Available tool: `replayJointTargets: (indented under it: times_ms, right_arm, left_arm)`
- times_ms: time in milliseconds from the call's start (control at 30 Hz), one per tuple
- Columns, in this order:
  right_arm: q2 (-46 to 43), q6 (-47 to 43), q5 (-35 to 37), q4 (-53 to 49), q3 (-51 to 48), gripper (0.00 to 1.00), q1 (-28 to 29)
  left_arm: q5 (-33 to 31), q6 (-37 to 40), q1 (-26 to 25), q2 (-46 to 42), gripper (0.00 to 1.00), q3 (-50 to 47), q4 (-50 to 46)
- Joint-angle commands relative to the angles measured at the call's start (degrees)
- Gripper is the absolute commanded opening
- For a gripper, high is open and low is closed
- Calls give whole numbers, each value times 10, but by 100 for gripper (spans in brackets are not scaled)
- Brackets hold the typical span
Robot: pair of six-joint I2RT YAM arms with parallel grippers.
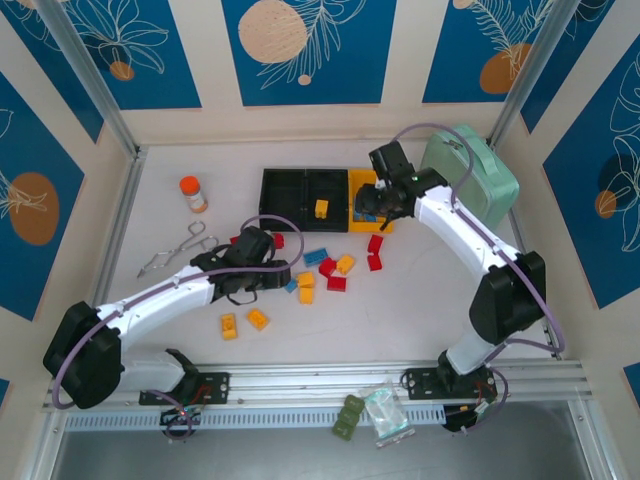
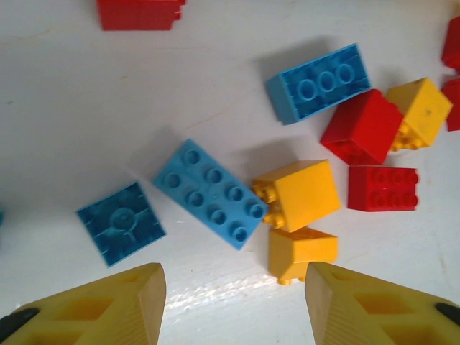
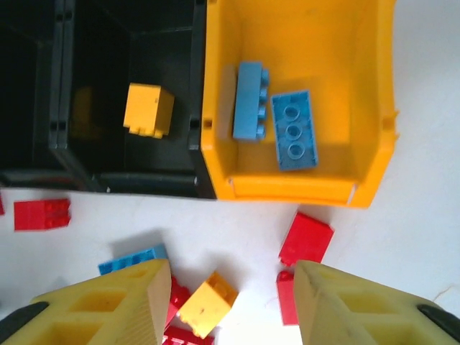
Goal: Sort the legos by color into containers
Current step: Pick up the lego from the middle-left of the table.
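- I saw a white, matte table [image 1: 420, 320] that took up the whole floor of the cell.
- The back wall [image 1: 300, 50] carried deep blue panels with white leaf outlines and peach discs, set apart by cream strips.
- The left wall [image 1: 35, 190] and right wall [image 1: 600, 170] bore the same blue panels on cream.
- Bare aluminium posts [image 1: 90, 80] rose at the two back corners.
- An aluminium rail [image 1: 300, 380] ran along the table's near edge.
- The light was soft and even, the shadows were faint, and the left wrist view showed a pale sheen on the tabletop.

Left arm [image 1: 170, 290] and right arm [image 1: 465, 235] stretch forward (left fingers [image 2: 108, 309], right fingers [image 3: 108, 305] parted, empty).
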Motion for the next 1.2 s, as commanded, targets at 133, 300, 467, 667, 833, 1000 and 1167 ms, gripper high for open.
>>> replayJointTargets:
  times_ms: [133,300,467,667,833,1000,1167]
  right_arm:
    - [-89,25,-54,43,-104,49,21]
    - [-143,42,-68,58,-174,49,38]
    - [-187,65,-70,59,-228,51,52]
    - [-214,83,-63,63,-274,54,51]
    - [-213,88,-64,77,-289,54,47]
    - [-211,94,-66,90,-297,54,45]
    - [-213,97,-67,95,-304,54,44]
  left_arm:
    - [-46,-4,9,-16,54,22,-78]
    - [-56,5,26,-23,54,24,-110]
    - [-60,-4,31,-25,57,24,-155]
    - [0,-41,24,-17,63,14,-188]
    - [37,-82,5,-12,66,3,-209]
    - [89,-123,-7,-7,67,-39,-176]
    - [91,-138,-22,22,69,-50,-167]
